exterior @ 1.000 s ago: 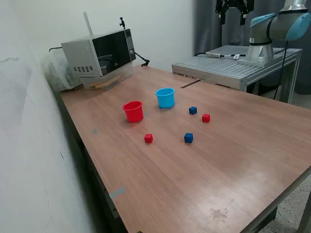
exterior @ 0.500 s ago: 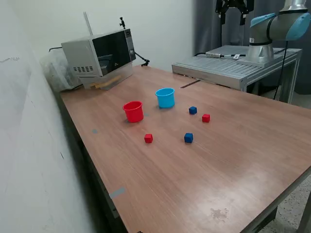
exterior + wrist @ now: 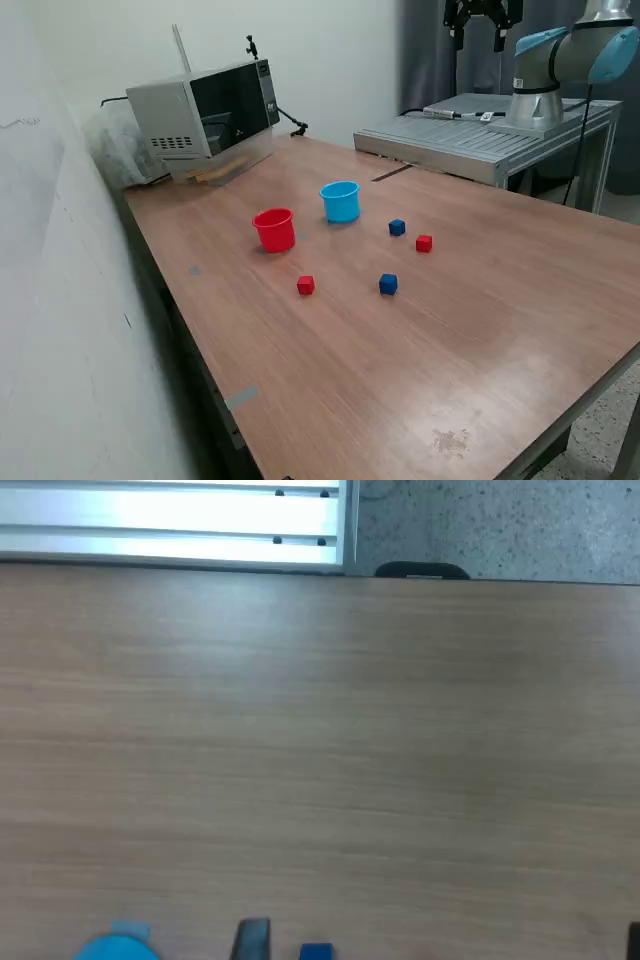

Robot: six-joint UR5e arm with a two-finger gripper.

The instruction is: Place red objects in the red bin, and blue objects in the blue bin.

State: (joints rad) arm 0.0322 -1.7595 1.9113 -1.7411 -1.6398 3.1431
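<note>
Cubes, four in total, are counted on the wooden table: two red and two dark blue, all lying loose near the frame centre. One red cube is seen lower left of centre, below the red cup; the second red cube lies right of centre. One blue cube sits just upper left of that second red cube, near it but apart; the other blue cube lies lower, level with the first red cube. Two bins are counted: the red cup and the light blue cup, standing near each other upper left of the cubes. Neither cup's interior is shown well enough to be checked.

No change is registered against the pictures from a second and half a second earlier: cubes, cups and arm are found in the same places. Sorting is therefore judged not begun, with all four cubes left to move.

The gripper is held high at the upper right edge of the frame, well apart from every cube, with its fingers spread and nothing between them. In the wrist view only bare tabletop is mostly shown, with slivers of the light blue cup and a blue cube at the bottom edge.

A microwave stands at upper left.
</note>
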